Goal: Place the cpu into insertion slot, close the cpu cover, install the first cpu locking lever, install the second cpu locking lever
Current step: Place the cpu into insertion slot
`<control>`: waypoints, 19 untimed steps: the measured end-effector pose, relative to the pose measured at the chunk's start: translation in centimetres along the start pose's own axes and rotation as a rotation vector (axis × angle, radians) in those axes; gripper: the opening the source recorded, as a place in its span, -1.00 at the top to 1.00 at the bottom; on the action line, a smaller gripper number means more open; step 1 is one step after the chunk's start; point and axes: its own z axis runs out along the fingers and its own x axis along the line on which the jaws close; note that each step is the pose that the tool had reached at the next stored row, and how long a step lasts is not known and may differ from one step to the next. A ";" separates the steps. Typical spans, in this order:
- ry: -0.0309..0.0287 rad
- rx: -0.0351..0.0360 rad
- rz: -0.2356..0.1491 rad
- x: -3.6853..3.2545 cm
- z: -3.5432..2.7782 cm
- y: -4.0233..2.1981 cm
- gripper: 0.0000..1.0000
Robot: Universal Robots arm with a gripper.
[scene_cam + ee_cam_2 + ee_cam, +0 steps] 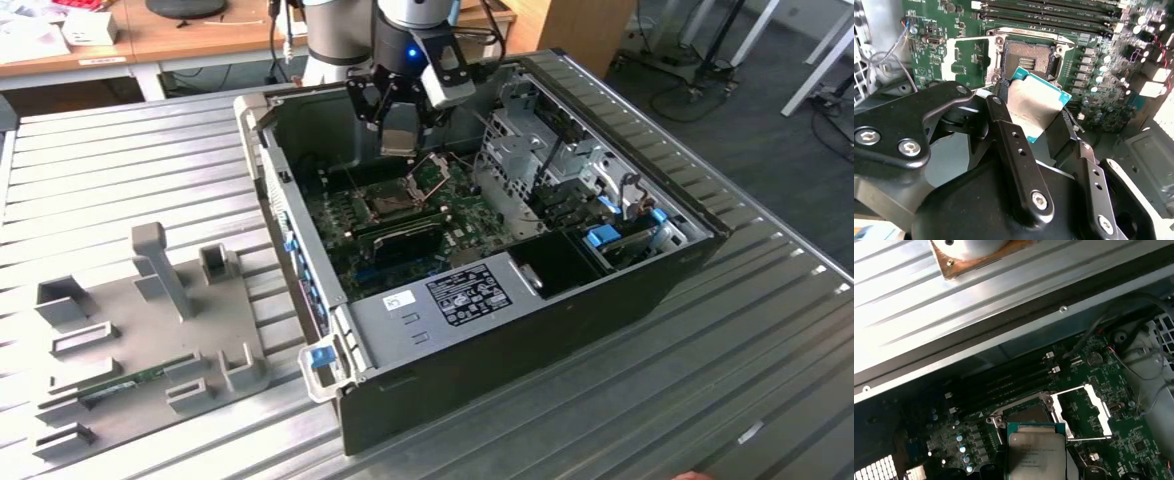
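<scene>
Ribbed metal table (747, 330); pincer (1033, 114) grips cpu (1038, 96) above insertion slot (1026, 60).

The insertion slot (1026, 60) lies uncovered, with the cpu cover (970, 39) swung open to one side, so the path straight down onto it is free. The end effector (400, 135), clamped on the cpu (1036, 102), fills the room just above. Low memory slots (1054, 10) run along another side. The case wall (274, 180) and drive cage (534, 150) rise at the board's opposite edges.
</scene>
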 end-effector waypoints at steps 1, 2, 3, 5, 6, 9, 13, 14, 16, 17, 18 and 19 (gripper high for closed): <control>-0.0008 -0.0002 0.008 0.00 0.01 0.00 -0.08; -0.0014 -0.0004 0.016 0.00 0.01 0.00 -0.08; -0.0020 -0.0005 0.022 0.00 0.02 0.00 -0.08; -0.0030 -0.0008 0.033 0.00 0.03 0.00 -0.08; -0.0035 -0.0010 0.040 0.00 0.04 0.00 -0.08; -0.0059 -0.0015 0.066 0.00 0.08 -0.01 -0.08; -0.0095 -0.0021 0.107 0.00 0.13 -0.01 -0.08; -0.0101 -0.0022 0.114 0.00 0.14 -0.01 -0.08; -0.0114 -0.0027 0.128 0.00 0.17 -0.01 -0.08; -0.0122 -0.0029 0.137 0.00 0.19 -0.01 -0.08; -0.0133 -0.0033 0.150 0.00 0.22 -0.02 -0.08; -0.0147 -0.0035 0.166 0.00 0.25 -0.02 -0.08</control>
